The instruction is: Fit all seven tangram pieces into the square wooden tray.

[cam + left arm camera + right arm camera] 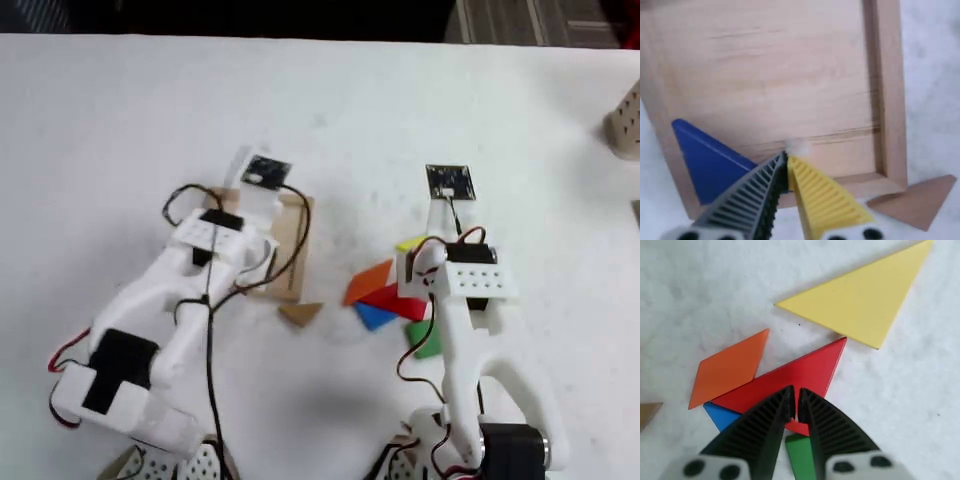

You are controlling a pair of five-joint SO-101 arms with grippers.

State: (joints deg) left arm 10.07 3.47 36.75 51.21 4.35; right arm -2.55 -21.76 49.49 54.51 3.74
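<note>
Wood fills the left wrist view. The left gripper (786,161) has its ribbed black and yellow fingers pressed shut over the square tray (887,100), and one blue triangle (705,160) lies flat against a rim, where the high view has the arm across. The right gripper (795,396) is pinched nearly closed, holding nothing, above the red triangle (790,372). Six flat pieces sit centre-right on the white table (120,110): green piece (428,340), second blue piece (375,316), red, orange parallelogram (727,367), yellow triangle (865,305), and a brown triangle (300,313) beside the tray.

White arms (165,285) with black motors (118,368) and looping cables (210,350); left claw (786,161) black and yellow.
</note>
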